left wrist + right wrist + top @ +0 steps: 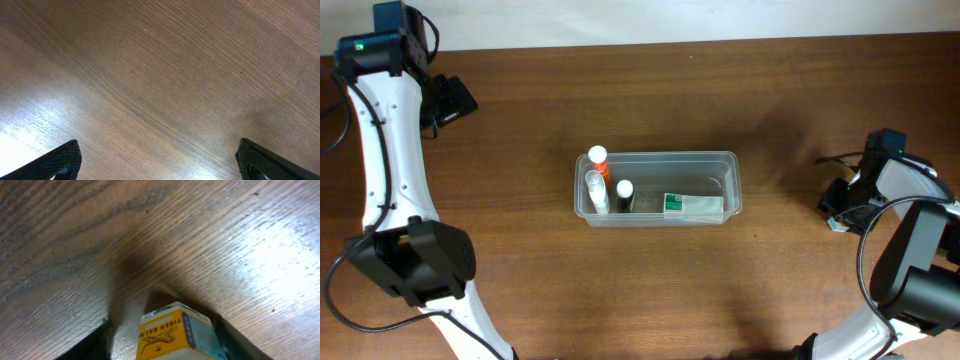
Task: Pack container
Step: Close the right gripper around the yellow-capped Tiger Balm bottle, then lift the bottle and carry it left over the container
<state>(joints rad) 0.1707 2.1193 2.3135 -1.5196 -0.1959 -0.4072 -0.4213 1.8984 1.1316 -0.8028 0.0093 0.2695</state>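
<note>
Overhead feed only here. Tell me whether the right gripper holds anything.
Observer: Not yet. The right wrist camera shows the right gripper closing on a small yellow box printed with a tiger, still on the wood.
Operator: Now report the left gripper.
Observer: In the left wrist view the left gripper has its fingers wide apart, with only bare table between them.

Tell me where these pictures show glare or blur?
Overhead: sharp, evenly lit brown wooden table, soft shadows. Left wrist: white glare at the lower left of the wood. Right wrist: glare at the right; the small yellow-labelled box is close and blurred.
</note>
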